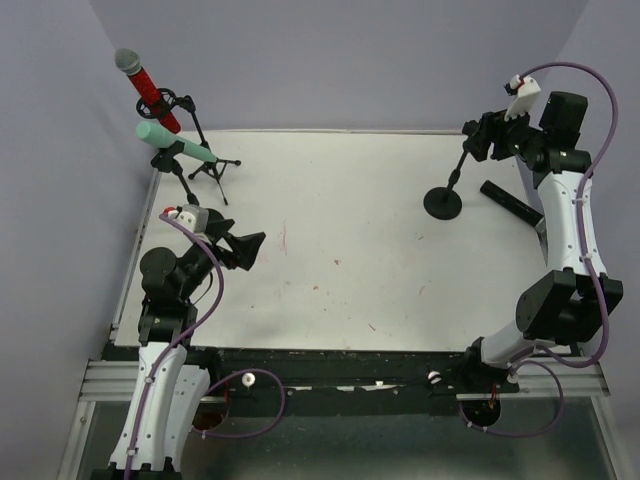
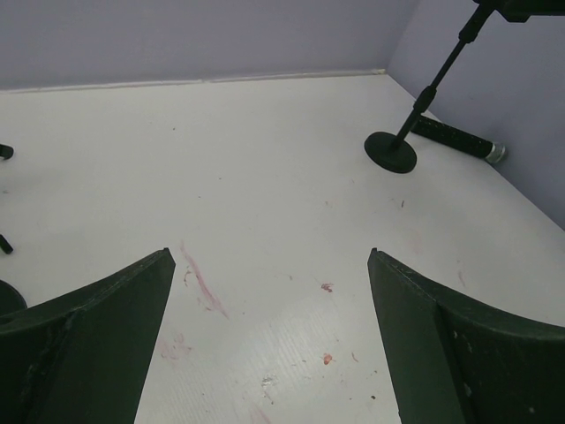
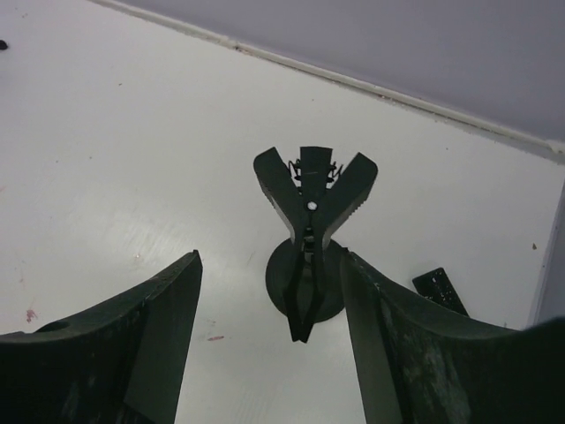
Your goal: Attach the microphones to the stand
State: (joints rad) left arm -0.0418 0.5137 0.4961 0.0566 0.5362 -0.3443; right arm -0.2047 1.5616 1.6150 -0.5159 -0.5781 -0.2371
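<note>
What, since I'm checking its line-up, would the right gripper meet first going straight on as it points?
Probably the empty clip atop the round-base stand: it sits centred just beyond the open right gripper. How near is hard to judge.

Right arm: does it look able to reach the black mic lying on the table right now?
Probably yes. The black microphone lies flat and uncovered beside the round-base stand, close to the right end effector, which is open around the clip. The stand may crowd the approach.
</note>
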